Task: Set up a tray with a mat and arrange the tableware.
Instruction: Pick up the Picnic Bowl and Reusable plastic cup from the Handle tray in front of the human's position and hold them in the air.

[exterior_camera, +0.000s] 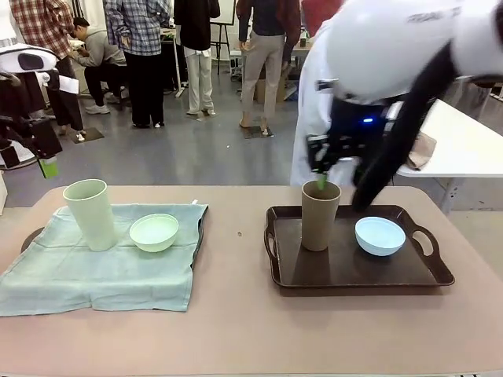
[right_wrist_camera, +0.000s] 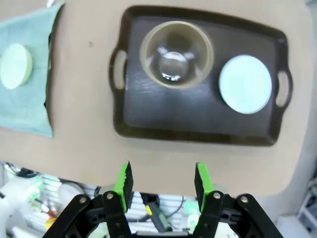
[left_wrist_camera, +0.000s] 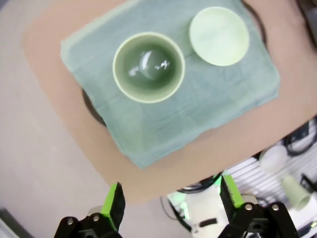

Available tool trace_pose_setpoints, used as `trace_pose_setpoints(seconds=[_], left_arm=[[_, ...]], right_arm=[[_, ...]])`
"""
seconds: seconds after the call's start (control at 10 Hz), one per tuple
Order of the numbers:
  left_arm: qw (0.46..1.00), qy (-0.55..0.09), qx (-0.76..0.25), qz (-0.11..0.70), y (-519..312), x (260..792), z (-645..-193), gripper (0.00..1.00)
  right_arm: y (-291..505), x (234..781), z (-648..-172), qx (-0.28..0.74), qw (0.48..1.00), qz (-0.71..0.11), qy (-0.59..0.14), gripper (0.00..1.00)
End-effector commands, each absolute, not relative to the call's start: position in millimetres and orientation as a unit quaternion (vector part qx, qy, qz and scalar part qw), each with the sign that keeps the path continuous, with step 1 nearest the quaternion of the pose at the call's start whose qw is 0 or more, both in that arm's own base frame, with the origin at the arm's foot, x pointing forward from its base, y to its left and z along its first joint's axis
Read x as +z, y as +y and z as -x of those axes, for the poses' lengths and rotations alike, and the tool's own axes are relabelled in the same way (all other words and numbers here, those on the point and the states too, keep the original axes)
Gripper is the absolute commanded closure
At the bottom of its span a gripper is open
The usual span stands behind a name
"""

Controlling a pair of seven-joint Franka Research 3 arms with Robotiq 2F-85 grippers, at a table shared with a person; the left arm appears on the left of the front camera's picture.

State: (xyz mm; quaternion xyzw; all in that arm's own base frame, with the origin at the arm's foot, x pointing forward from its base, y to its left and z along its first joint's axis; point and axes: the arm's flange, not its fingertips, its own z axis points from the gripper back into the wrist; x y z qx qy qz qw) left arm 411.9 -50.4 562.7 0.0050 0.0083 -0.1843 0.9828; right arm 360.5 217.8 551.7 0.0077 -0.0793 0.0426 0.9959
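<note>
A teal mat (exterior_camera: 94,267) lies over the left tray (exterior_camera: 31,236). On it stand the pale green tumbler (exterior_camera: 90,214) and the mint bowl (exterior_camera: 154,232). My left gripper (exterior_camera: 47,166) hangs open and high at the table's far left; its wrist view looks down on the mat (left_wrist_camera: 223,94), the tumbler (left_wrist_camera: 148,67) and the bowl (left_wrist_camera: 219,35). The dark brown right tray (exterior_camera: 346,267) carries the brown tumbler (exterior_camera: 321,214) and the light blue bowl (exterior_camera: 380,236). Above that tumbler my right gripper (exterior_camera: 322,181) is open and empty (right_wrist_camera: 162,181), over the tray (right_wrist_camera: 198,114), tumbler (right_wrist_camera: 176,53) and bowl (right_wrist_camera: 245,84).
Bare tan tabletop (exterior_camera: 236,314) runs between the two trays and along the front edge. A person in a white coat (exterior_camera: 308,118) stands at the far side behind my right arm. A white table (exterior_camera: 464,149) is at the back right, and several people stand farther off.
</note>
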Motion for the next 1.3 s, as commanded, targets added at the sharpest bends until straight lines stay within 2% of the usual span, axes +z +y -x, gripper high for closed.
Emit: trace_pose_setpoints(seconds=[0.0,0.1,0.2,0.3,0.5,0.8,1.1,1.2], left_arm=[[0.993,0.015,-0.118,-0.024,-58.4,554.9,-394.9,0.0],[0.991,0.029,-0.131,-0.005,-59.2,549.2,-395.8,0.0],[0.989,0.012,-0.147,-0.011,-56.4,557.8,-406.8,0.0],[0.989,0.012,-0.147,-0.011,-56.4,557.8,-406.8,0.0],[0.991,0.018,-0.135,-0.012,-58.7,552.8,-402.6,0.0],[0.981,0.026,-0.113,0.155,-1.7,572.3,-394.0,0.0],[0.943,0.051,-0.171,0.282,48.6,557.6,-373.2,0.0],[0.93,0.042,-0.157,0.331,75.2,552.7,-369.5,0.0]], right_arm=[[159.7,555.4,-334.0,0.023,0.994,-0.061,-0.083,0.34],[137.7,557.4,-328.8,0.013,0.992,-0.078,-0.094,0.34],[127.7,555.8,-326.4,-0.005,0.993,-0.062,-0.101,0.34],[153.0,561.7,-342.8,0.01,0.995,-0.052,-0.084,0.34],[128.1,565.3,-331.2,-0.005,0.994,-0.057,-0.096,0.34],[44.3,552.7,-334.6,0.013,0.975,-0.217,-0.051,0.34],[-27.2,532.7,-309.4,0.019,0.945,-0.322,-0.055,0.34],[-52.9,525.2,-295.1,0.013,0.933,-0.353,-0.064,0.34]])
